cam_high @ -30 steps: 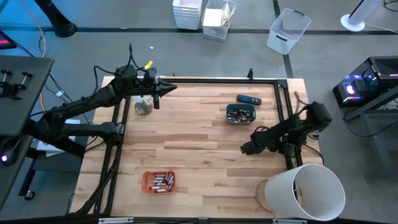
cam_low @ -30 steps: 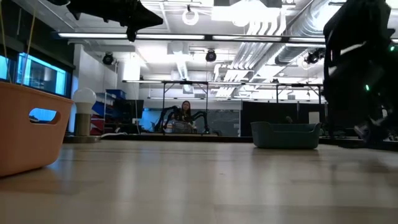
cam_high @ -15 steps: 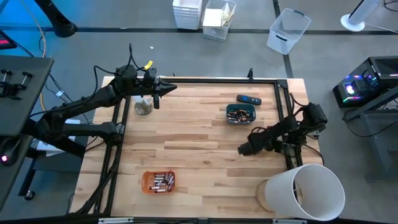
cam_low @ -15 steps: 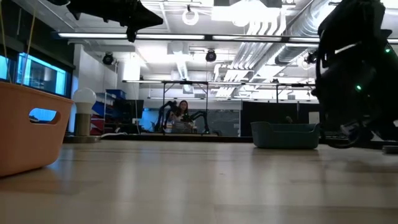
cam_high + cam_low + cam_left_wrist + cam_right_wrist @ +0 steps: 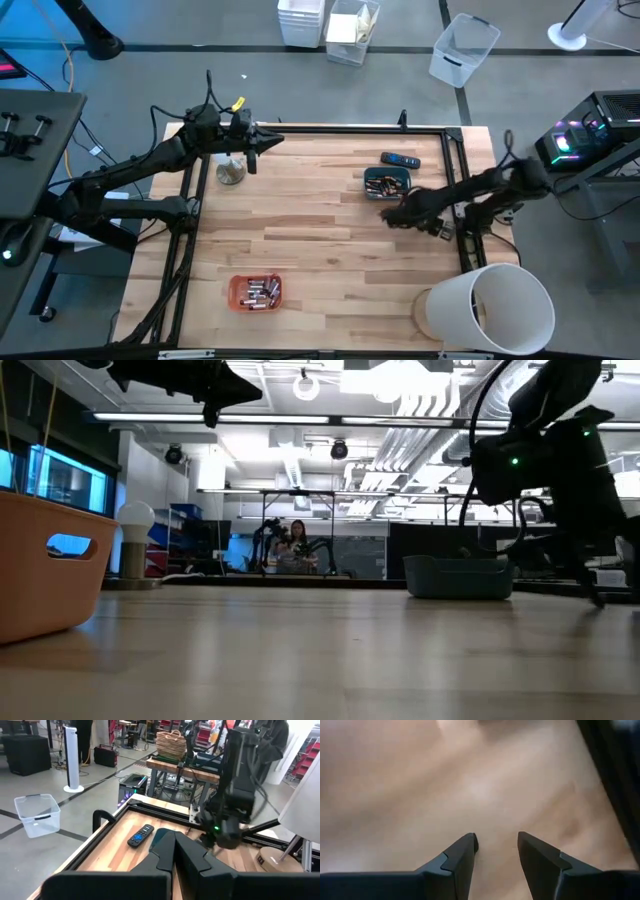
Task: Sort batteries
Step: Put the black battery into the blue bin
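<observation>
Two battery bins, R gripper open over bare wood

Two lots of batteries on the table (image 5: pixel 320 215). Orange bin (image 5: pixel 255 292) near the front-left edge holds a cluster of batteries (image 5: pixel 260 293), most lying w/ long axes roughly front-to-back, side by side; exact polarity too small to tell. Dark bin (image 5: pixel 386 183) at back-right holds more batteries (image 5: pixel 385 184), jumbled, mixed directions. Remote (image 5: pixel 400 160) lies just behind the dark bin, long axis approx left-right, slightly tilted.

Surface: light wood butcher-block, black frame rails along back and sides. White lamp shade (image 5: pixel 497 309) at front-right corner; small bulb-like lamp (image 5: pixel 231 172) at back-left by the L arm. Room: grey floor, clear plastic bins (image 5: pixel 463 48) beyond the back edge. Low view shows an open lab w/ ceiling lights, a person (image 5: pixel 294 546) far behind the table, orange bin (image 5: pixel 45 565) at left, dark bin (image 5: pixel 459 577) at right.

R gripper (image 5: pixel 393 215) sits just in front of the dark bin, near its front-right corner, not touching it; fingers (image 5: pixel 461 855) apart, nothing between them, only bare wood ahead in the wrist view. Orange bin well apart from it, across the table.

L gripper (image 5: pixel 268 141) waits at back-left edge, raised, fingers (image 5: pixel 165 851) pressed together, empty, pointing toward the remote (image 5: pixel 140 835) and R arm.
</observation>
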`<action>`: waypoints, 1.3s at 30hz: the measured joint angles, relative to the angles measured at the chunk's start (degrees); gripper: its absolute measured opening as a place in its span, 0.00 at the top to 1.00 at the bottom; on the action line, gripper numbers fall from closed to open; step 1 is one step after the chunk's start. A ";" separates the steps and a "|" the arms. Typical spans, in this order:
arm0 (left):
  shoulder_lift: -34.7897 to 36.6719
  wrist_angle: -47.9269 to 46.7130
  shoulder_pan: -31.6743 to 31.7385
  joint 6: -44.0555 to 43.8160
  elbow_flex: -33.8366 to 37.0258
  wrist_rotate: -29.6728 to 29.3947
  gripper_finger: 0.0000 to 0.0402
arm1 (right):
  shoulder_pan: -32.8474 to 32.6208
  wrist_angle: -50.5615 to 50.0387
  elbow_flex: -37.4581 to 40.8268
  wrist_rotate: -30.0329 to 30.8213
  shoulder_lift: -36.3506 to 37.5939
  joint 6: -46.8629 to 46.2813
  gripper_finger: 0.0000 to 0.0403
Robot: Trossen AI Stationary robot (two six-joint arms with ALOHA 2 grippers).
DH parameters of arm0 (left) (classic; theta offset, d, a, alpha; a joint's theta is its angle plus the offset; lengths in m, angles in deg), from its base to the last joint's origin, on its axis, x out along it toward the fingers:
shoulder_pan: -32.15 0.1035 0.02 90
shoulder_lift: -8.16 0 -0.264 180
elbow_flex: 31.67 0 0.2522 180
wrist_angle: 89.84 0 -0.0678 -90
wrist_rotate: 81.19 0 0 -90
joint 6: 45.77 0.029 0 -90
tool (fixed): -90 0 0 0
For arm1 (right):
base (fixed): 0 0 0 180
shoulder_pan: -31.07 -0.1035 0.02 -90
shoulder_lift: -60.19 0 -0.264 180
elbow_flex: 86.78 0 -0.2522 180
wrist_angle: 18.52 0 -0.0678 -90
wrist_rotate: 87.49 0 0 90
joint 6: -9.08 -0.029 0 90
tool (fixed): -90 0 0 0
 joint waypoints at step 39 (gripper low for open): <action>0.17 -2.62 0.00 0.63 0.00 1.25 1.00 | 47.56 13.62 -0.13 20.71 -2.64 -2.44 0.63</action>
